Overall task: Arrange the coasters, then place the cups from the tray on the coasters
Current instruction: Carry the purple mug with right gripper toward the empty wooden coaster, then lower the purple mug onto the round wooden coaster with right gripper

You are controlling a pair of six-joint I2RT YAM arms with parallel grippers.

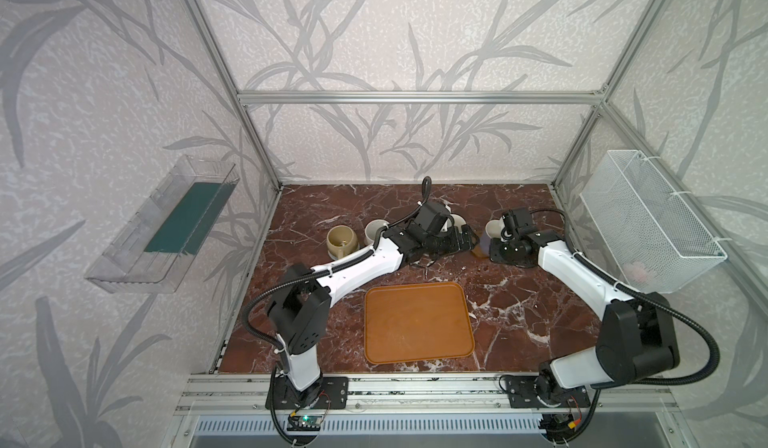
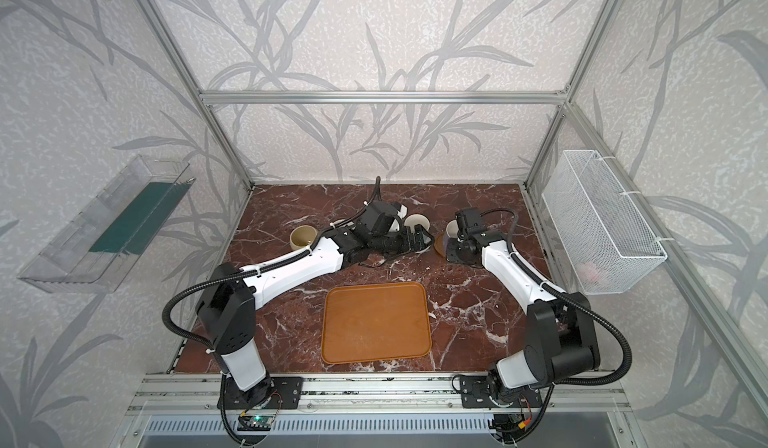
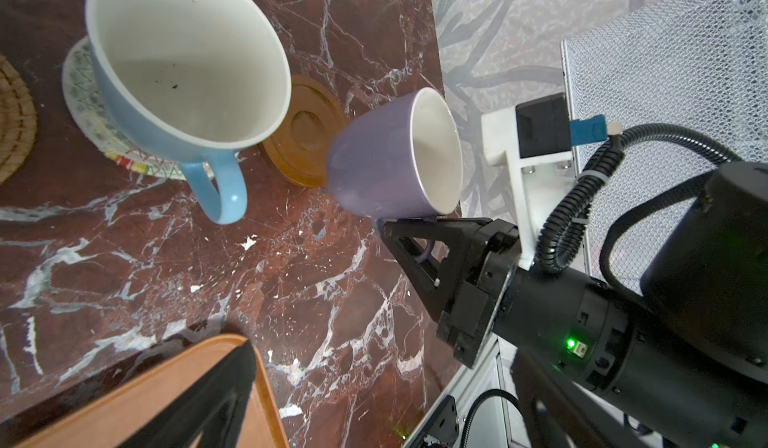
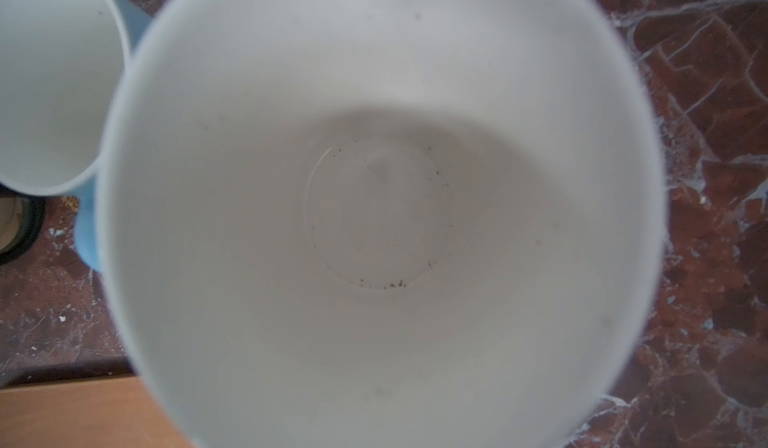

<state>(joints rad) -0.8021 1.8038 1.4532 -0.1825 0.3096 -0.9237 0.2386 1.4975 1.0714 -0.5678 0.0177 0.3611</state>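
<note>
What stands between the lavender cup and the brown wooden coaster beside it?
Nothing visible. The wooden coaster is bare; the lavender cup, held by its handle in the right gripper, jaws shut, is at its edge. The light blue cup stands close beside.

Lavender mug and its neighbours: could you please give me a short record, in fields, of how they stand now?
lavender mug: gripped by its handle, at the edge of the wooden disc coaster; contact unclear
right gripper: shut on the mug's handle
left gripper: open, holding nothing
light blue mug: upright on the white patterned coaster
tray: no cups on it
</note>
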